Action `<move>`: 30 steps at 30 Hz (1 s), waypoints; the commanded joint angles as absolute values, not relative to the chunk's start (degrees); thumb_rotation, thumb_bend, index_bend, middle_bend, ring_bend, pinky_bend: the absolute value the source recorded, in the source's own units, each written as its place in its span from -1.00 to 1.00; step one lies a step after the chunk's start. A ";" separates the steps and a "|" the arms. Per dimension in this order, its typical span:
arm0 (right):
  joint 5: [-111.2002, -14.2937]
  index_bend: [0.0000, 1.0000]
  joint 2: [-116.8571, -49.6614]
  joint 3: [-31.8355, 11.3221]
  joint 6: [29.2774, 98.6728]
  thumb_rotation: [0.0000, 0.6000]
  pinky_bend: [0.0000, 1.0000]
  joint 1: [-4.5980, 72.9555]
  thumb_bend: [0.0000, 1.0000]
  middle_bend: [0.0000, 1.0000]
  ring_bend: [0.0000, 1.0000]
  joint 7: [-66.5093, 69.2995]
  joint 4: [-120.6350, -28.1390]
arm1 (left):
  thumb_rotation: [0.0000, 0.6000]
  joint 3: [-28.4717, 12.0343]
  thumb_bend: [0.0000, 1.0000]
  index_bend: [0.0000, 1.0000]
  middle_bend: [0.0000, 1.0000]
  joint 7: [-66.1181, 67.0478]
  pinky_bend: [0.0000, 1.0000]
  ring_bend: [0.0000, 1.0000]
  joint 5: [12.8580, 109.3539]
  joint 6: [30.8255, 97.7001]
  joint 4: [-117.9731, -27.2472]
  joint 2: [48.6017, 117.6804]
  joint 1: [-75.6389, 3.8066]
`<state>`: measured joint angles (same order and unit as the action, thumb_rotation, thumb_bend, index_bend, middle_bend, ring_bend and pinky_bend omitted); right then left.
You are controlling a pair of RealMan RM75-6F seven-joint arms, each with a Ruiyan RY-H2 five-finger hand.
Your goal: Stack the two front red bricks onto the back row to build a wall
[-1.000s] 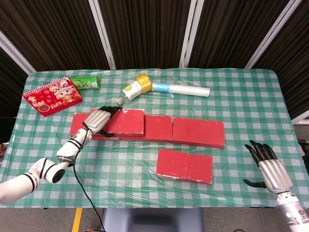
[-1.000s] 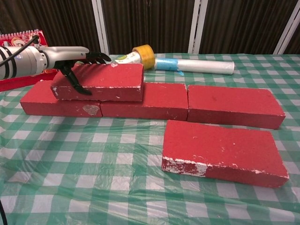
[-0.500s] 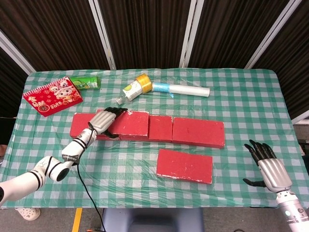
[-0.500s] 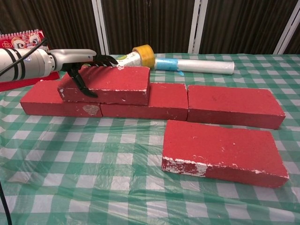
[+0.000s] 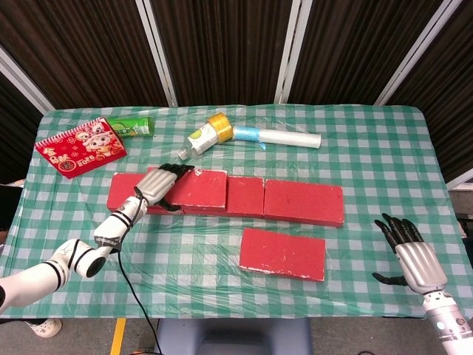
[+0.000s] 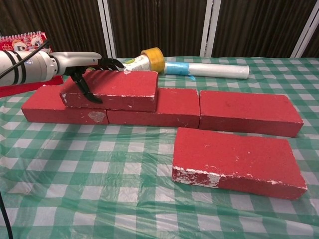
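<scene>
1. One stacked brick [image 6: 112,89] is lying on the back row [image 6: 199,110], with the left hand [image 5: 157,185] gripping its left end.
2. Right hand [image 5: 412,257] is hovering with fingers spread, holding nothing, the front brick [image 5: 283,254] well to its left.

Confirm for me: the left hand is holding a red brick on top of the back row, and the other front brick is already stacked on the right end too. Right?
Not quite. The left hand does hold a red brick on top of the back row, but the other front brick still lies flat on the tablecloth in front of the row, unstacked. The chest view shows this plainly.
</scene>
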<state>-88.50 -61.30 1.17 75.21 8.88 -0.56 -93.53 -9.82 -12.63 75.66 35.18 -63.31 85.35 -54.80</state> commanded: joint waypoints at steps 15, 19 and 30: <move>-88.37 -1.00 -61.25 1.23 75.11 1.00 -1.00 8.91 -0.83 -1.00 -1.00 -0.85 -93.69 | 1.00 -9.93 -0.50 -1.00 -0.69 -6.41 -0.56 -0.74 69.51 33.37 -66.36 84.25 -55.20; -88.25 -1.00 -61.23 1.22 75.08 1.00 -1.00 8.90 -0.83 -1.00 -1.00 -1.01 -93.80 | 1.00 -9.87 -0.51 -1.00 -0.75 -5.31 -0.60 -0.81 68.46 33.13 -66.93 84.07 -55.30; -88.12 -1.00 -61.19 1.19 75.13 1.00 -1.00 8.86 -0.83 -1.00 -1.00 -1.19 -93.92 | 1.00 -10.01 -0.52 -1.00 -0.99 -3.99 -0.69 -1.00 67.19 33.61 -67.48 83.87 -55.32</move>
